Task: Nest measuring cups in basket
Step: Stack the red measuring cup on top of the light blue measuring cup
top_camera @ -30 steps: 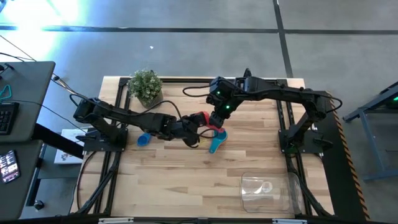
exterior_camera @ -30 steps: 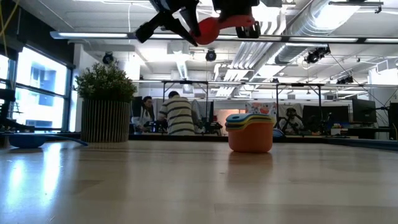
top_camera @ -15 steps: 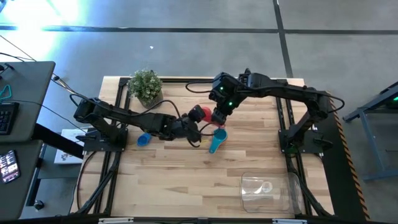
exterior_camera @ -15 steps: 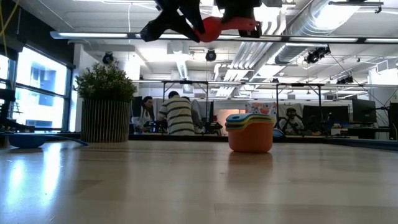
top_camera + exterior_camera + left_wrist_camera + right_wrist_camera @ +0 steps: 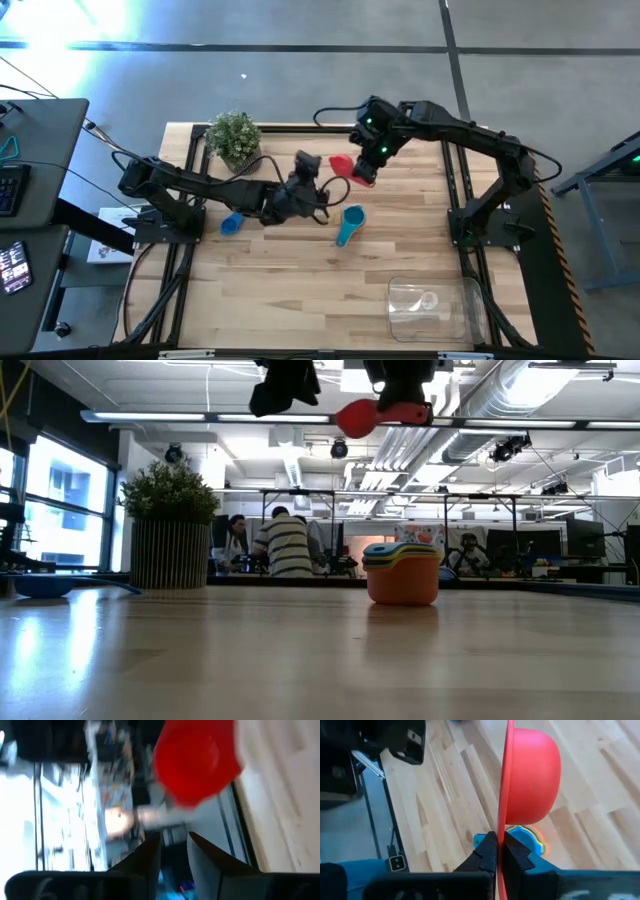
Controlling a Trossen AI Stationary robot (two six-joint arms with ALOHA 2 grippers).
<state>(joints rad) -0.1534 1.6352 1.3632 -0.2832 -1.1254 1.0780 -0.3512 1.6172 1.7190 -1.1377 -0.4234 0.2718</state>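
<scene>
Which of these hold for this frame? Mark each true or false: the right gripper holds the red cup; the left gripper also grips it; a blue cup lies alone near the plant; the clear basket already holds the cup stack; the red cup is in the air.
1. The right gripper holds the red cup. True.
2. The left gripper also grips it. False: its fingers stand apart from the cup, holding nothing.
3. A blue cup lies alone near the potted plant. True.
4. The clear basket holds the cup stack. False: the stack stands on the table.
5. The red cup is in the air. True.
</scene>
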